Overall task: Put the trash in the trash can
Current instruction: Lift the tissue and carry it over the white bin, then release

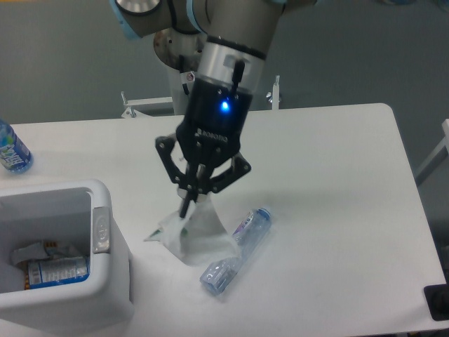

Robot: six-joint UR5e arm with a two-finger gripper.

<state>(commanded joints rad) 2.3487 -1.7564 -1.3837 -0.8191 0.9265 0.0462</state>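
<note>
My gripper [189,203] points down over the middle of the table and is shut on the top of the crumpled white wrapper [198,235], which is pulled up into a peak with its lower edge hanging above the table. The clear crushed bottle [237,250] with pale blue cap and purplish label lies on its side just right of the wrapper, partly hidden behind it. The white trash can [105,260] stands at the lower left, left of the gripper, its grey oval latch [102,229] facing the wrapper.
Inside the trash can lie a few pieces of rubbish, including a can with a blue and orange label [56,270]. A bottle with a bright blue label [12,151] stands at the table's left edge. The table's right edge runs near x 600.
</note>
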